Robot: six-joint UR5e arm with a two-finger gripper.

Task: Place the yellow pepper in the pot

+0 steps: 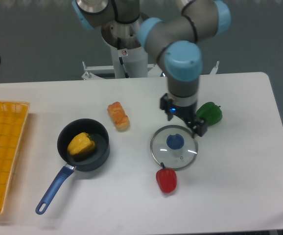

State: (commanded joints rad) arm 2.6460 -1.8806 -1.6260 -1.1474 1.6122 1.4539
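Yellow pepper point(81, 144) inside pot point(100, 152); claw point(184, 122) above glass lid point(174, 147), holding nothing, opening state indeterminate

small round sign on robot base point(124, 52), unreadable

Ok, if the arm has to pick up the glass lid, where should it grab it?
By the blue knob at the centre of the glass lid, coming straight down from above. The lid lies flat on the table, so only the raised knob likely gives the fingers something to close on.
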